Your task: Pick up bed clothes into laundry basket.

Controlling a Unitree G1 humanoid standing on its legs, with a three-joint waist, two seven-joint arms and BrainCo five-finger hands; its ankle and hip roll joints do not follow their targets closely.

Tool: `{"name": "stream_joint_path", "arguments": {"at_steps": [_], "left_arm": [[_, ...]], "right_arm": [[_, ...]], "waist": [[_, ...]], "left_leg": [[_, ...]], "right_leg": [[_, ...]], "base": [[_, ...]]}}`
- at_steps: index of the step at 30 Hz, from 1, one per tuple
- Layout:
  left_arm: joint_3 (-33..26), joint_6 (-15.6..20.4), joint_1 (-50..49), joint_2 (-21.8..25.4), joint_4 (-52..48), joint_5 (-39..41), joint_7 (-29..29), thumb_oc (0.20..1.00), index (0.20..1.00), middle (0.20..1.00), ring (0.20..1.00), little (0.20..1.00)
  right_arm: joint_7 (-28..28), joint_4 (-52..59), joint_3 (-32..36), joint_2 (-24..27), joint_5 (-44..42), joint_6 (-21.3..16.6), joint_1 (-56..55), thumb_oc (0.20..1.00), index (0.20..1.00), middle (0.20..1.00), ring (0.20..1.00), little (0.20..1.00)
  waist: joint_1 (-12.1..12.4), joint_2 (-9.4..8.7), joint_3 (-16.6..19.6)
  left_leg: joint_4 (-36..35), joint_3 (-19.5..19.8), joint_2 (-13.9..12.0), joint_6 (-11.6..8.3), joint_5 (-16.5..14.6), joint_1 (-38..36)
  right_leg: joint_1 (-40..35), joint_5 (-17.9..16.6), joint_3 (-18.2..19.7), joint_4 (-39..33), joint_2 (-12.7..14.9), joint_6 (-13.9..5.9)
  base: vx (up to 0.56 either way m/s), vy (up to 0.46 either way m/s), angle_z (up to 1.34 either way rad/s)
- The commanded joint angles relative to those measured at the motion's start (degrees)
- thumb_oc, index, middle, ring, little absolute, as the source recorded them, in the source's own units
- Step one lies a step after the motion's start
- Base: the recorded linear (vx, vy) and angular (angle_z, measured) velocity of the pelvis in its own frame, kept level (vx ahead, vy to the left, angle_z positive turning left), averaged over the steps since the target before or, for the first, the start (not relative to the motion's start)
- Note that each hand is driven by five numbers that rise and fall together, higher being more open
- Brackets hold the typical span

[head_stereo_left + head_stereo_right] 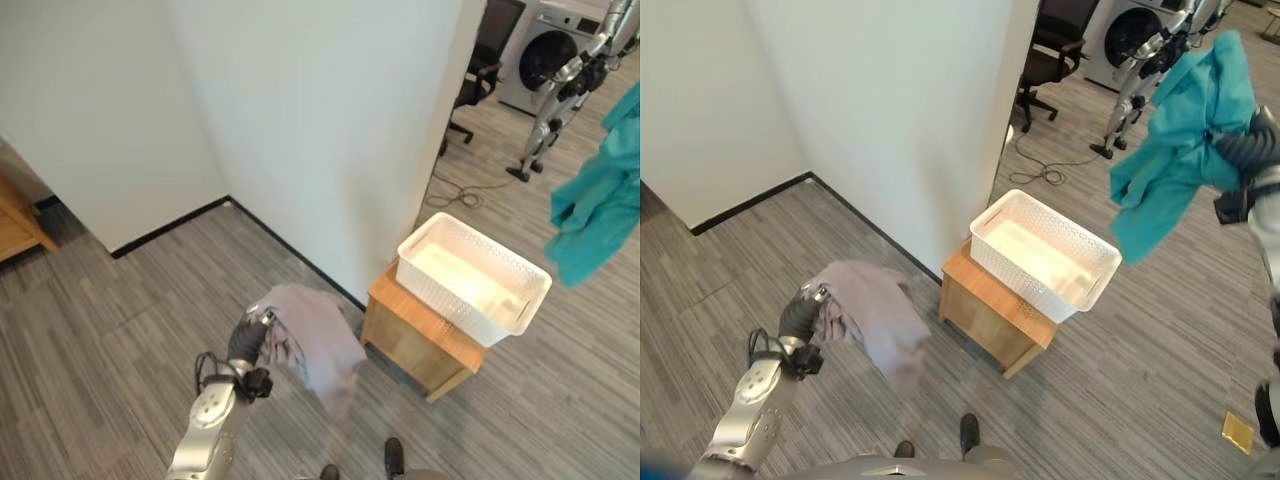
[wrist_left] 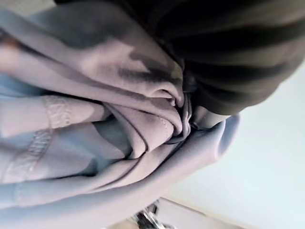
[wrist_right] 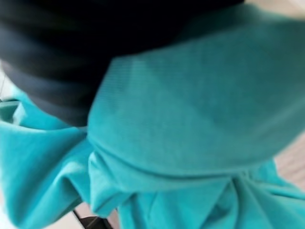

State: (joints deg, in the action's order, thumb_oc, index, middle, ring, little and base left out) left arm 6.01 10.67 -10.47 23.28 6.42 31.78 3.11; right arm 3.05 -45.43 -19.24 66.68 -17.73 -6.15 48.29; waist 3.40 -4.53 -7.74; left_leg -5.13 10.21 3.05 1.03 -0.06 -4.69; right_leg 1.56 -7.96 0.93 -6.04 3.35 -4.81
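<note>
Hanging from both hands, the two bed clothes are already off the ground and the laundry basket (image 1: pixel 1045 253) stands bare inside, on a low wooden bench (image 1: pixel 992 312) against the white wall. In the head views the left hand (image 1: pixel 248 338) is at about seven o'clock, its fingers bunched round a fold of the grey garment (image 1: pixel 318 345), which droops toward the floor. The left wrist view shows that cloth gathered in thick, soft creases right against the dark cover. At about two o'clock the right hand (image 1: pixel 1246 152) holds up the teal garment (image 1: pixel 1180 130) — its fingers are buried in the cloth, so I cannot tell how they are set. The teal cloth hangs beyond the basket's far right corner, its lower edge close beside it.

Both pieces look light and limp: they will sag, swing and trail below the hand, and offer no firm edge. A bunched handful near the middle seems the safest hold — a pinch at one corner would likely leave a long tail to catch on the basket's rim. The grey one looks thicker, perhaps a fleece, and probably less slippery than the teal.
</note>
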Motion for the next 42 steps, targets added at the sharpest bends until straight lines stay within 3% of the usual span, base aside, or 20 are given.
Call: {"name": "stream_joint_path", "arguments": {"at_steps": [1,2,7,13,19,21,22,30,35,39,42], "left_arm": [[-1.7,3.6,1.5,5.0,-6.2,4.5,0.9,0.200,0.200,0.200,0.200,0.200],[-2.0,3.9,1.5,6.0,-6.4,5.2,0.5,0.200,0.200,0.200,0.200,0.200],[-2.2,4.1,1.8,6.6,-7.4,5.6,-0.7,0.200,0.200,0.200,0.200,0.200],[-1.3,4.2,3.6,6.0,-8.5,5.0,-2.5,0.200,0.200,0.200,0.200,0.200],[0.1,4.2,5.3,5.1,-9.1,4.5,-3.5,0.200,0.200,0.200,0.200,0.200],[0.6,4.0,6.9,4.4,-8.9,4.1,-3.9,0.200,0.200,0.200,0.200,0.200],[0.6,4.0,7.0,4.4,-8.8,4.1,-3.9,0.200,0.200,0.200,0.200,0.200],[-0.5,4.0,9.5,4.0,-7.6,3.6,-5.1,0.200,0.200,0.200,0.200,0.200],[-1.2,4.4,10.6,4.3,-6.4,3.7,-5.8,0.200,0.200,0.200,0.200,0.200],[-2.9,5.0,11.3,4.6,-5.5,3.6,-6.3,0.200,0.200,0.200,0.200,0.200],[-4.2,5.4,12.5,5.2,-4.7,3.2,-6.3,0.200,0.200,0.200,0.200,0.200]], "right_arm": [[1.5,-5.6,-9.5,4.3,2.2,-0.7,16.6,0.200,0.200,0.200,0.200,0.200],[2.3,-10.5,-14.4,2.6,3.5,0.1,23.6,0.200,0.200,0.200,0.200,0.200],[3.3,-17.5,-18.0,-0.7,2.7,0.9,29.7,0.200,0.200,0.200,0.200,0.200],[3.9,-24.3,-17.6,-5.3,2.8,1.8,30.0,0.200,0.200,0.200,0.200,0.200],[3.5,-27.5,-16.5,-7.8,4.1,2.3,27.3,0.200,0.200,0.200,0.200,0.200],[1.1,-29.6,-16.8,-9.1,5.8,3.2,24.8,0.200,0.200,0.200,0.200,0.200],[1.0,-29.7,-16.8,-9.1,5.8,3.2,24.8,1.000,1.000,1.000,1.000,1.000],[-0.2,-31.3,-18.0,-10.0,8.8,4.8,24.1,1.000,1.000,1.000,1.000,1.000],[0.2,-26.4,-19.1,-9.6,7.4,4.5,25.3,1.000,1.000,1.000,1.000,1.000],[1.2,-11.0,-17.1,-6.7,6.3,3.3,21.7,1.000,1.000,1.000,1.000,1.000],[1.6,3.5,-10.3,-4.6,6.3,2.4,12.4,1.000,1.000,1.000,1.000,1.000]], "waist": [[2.6,0.49,-0.8],[3.5,1.16,-2.7],[4.7,3.05,-6.3],[5.5,5.52,-10.0],[6.3,6.54,-12.2],[6.5,6.91,-13.5],[6.5,6.91,-13.5],[6.1,6.72,-13.9],[4.6,5.53,-12.9],[2.8,4.75,-11.7],[1.2,4.72,-10.5]], "left_leg": [[0.4,-1.5,-4.6,-3.62,2.7,5.7],[0.7,-1.0,-4.5,-3.70,3.1,7.9],[1.1,-0.4,-3.9,-3.54,4.1,11.9],[1.3,-1.1,-3.2,-3.55,5.1,15.8],[1.3,-1.3,-2.9,-3.50,5.7,18.3],[1.5,-1.4,-2.8,-3.56,6.0,19.6],[1.5,-1.4,-2.8,-3.56,6.0,19.6],[1.5,-1.7,-2.6,-3.42,5.6,19.8],[1.2,-2.6,-2.7,-3.38,4.8,17.8],[0.9,-3.5,-2.9,-3.37,4.1,15.8],[0.7,-4.1,-3.0,-3.42,3.5,13.9]], "right_leg": [[-1.8,5.9,-2.4,1.5,1.1,-1.74],[0.2,5.5,-2.3,1.7,1.1,-1.51],[3.8,4.6,-2.3,1.7,1.3,-1.25],[8.1,3.5,-1.3,1.5,1.5,-1.11],[10.6,2.9,-0.9,1.3,1.5,-1.23],[11.8,2.6,-0.7,1.4,1.5,-1.22],[11.8,2.6,-0.7,1.4,1.5,-1.22],[12.2,2.7,0.3,1.2,1.4,-1.29],[11.0,3.1,1.4,1.3,1.2,-1.26],[9.8,3.5,2.0,1.5,1.1,-1.25],[8.4,4.1,2.2,1.7,1.2,-1.22]], "base": [[-0.10,-0.007,0.17],[-0.12,-0.007,0.16],[-0.08,0.010,0.09],[-0.06,0.040,0.00],[-0.05,0.017,-0.09],[-0.03,-0.008,-0.02],[0.00,0.000,0.00],[0.01,0.014,-0.04],[0.01,0.018,-0.11],[0.02,0.012,-0.08],[0.05,0.016,-0.14]]}}
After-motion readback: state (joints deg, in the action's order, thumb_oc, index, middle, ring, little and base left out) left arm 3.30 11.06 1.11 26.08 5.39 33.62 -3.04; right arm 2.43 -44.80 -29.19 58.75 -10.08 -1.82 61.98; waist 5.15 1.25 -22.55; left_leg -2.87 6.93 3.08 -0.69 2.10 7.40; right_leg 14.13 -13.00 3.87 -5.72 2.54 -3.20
